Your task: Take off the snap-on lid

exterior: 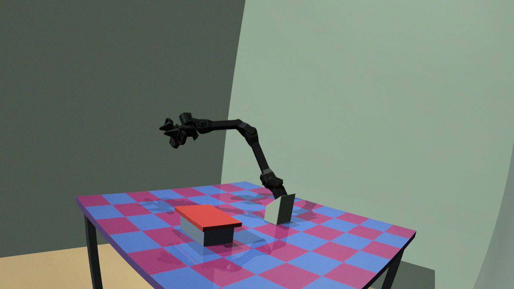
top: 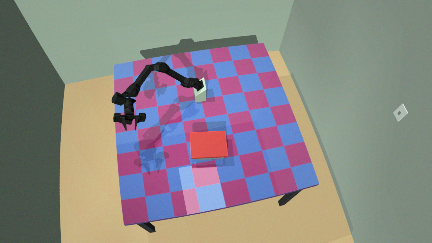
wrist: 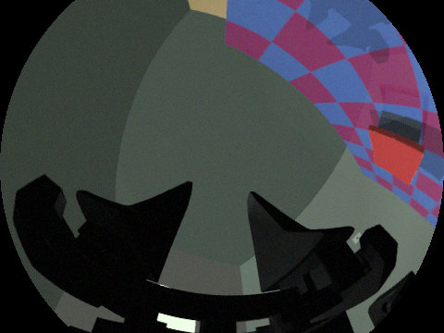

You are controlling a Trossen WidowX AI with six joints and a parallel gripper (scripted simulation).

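Note:
The red lid (top: 208, 144) (exterior: 208, 216) (wrist: 397, 155) sits flat on top of the grey storage box (exterior: 218, 237) (wrist: 400, 126), covering its opening and overhanging its sides. The box stands on the checkered table (top: 265, 175) (exterior: 287, 275) (wrist: 301, 39). My gripper (top: 130, 130) (exterior: 162, 130) (wrist: 220, 191) is open, with nothing between its fingers. It hangs high in the air, well away from the lid, over the left part of the table in the top view. The inside of the box is hidden by the lid.
The arm's pale wedge-shaped base block (top: 200, 96) (exterior: 272, 213) stands on the table behind the box in the top view. The black arm (top: 161, 66) (exterior: 258, 154) arches from it to the gripper. Walls stand around the table.

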